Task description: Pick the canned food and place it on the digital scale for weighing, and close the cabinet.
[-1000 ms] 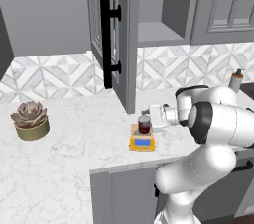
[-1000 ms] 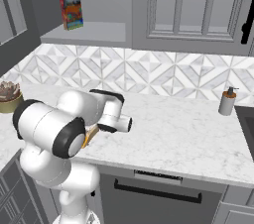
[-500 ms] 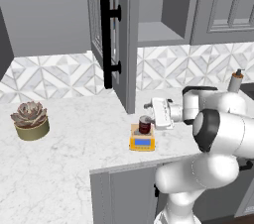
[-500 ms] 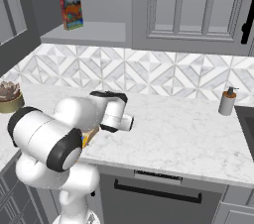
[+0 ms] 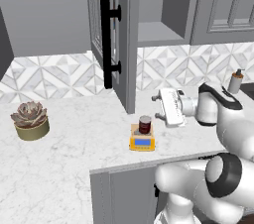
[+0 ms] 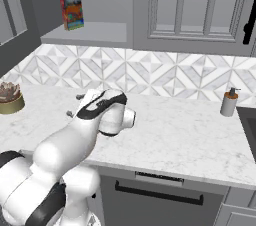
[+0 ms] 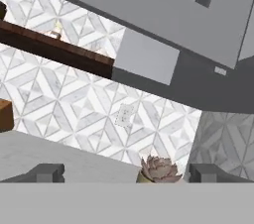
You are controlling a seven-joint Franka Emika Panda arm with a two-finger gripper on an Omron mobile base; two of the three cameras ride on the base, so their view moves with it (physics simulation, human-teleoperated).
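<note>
Pulled back right off can [image 5: 144, 124], gripper [image 5: 158, 107] now center-right of frame, jaws spread wide, holding nothing. Can upright on scale [image 5: 142, 141], mid-frame. Cabinet door [image 5: 110, 34] open, upper center.

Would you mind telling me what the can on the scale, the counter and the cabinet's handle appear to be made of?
Canned food: likely metal, with a dark red side and a pale, silvery top.
Counter: looks like polished marble, white with faint grey veining.
Handle: probably matte black metal, a plain straight bar on the grey cabinet door.
</note>
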